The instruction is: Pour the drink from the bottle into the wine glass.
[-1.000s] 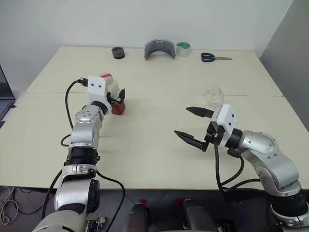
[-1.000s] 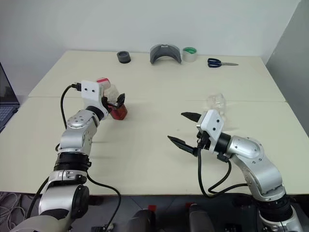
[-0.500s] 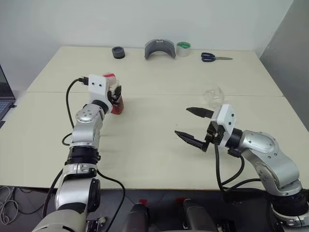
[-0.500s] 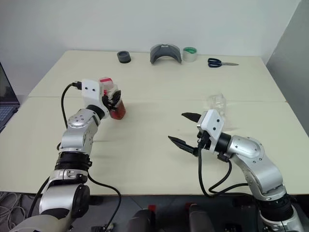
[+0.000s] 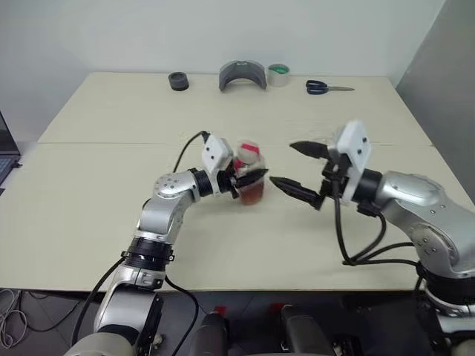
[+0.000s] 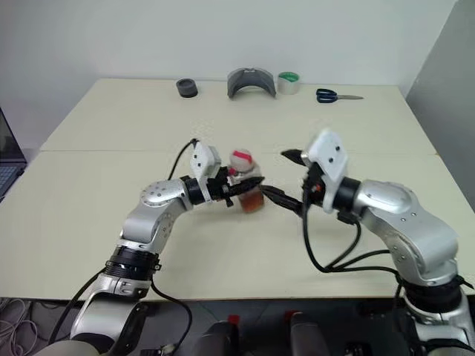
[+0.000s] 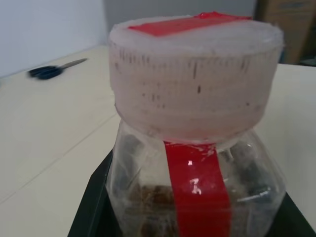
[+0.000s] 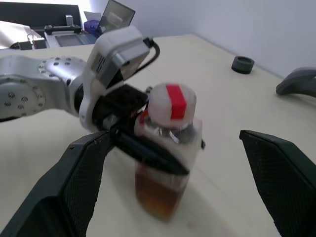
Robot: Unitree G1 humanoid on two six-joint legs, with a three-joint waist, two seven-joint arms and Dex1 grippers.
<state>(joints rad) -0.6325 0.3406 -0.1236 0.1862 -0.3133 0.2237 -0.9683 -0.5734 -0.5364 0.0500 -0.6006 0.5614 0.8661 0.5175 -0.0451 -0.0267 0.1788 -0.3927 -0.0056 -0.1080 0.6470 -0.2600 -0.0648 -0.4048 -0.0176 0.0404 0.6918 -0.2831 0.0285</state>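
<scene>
A small clear plastic bottle (image 5: pixel 251 176) with a squarish body, a white cap crossed by a red strip, and amber, tea-like drink (image 5: pixel 252 194) in its lower part was held upright near the middle of a pale cream table (image 5: pixel 111 119). The left gripper (image 5: pixel 249 178) had its two black fingers clenched around the bottle's body just below the neck, with the cap in place. Just beside it, the right gripper (image 5: pixel 297 169) hung spread wide and holding nothing, its fingers pointed toward the bottle, one tip close to the bottle's side; in the right wrist view the bottle stood between those open fingers without touching either. The clear stemmed wine glass could not be made out with any certainty, likely hidden behind the right arm. Along the far edge of the table lay a black ring-shaped object (image 5: pixel 178 81), a grey curved holder (image 5: pixel 243 75), a roll of tape (image 5: pixel 279 74) and blue-handled scissors (image 5: pixel 325 88), all well apart from the work. The step in hand appeared to be bringing the bottle to the free gripper so the cap could be taken off. To do it well, the left grip would need to stay firm and the bottle upright, while the right fingers closed squarely on the cap rather than the neck, then twisted without tipping the liquid.
</scene>
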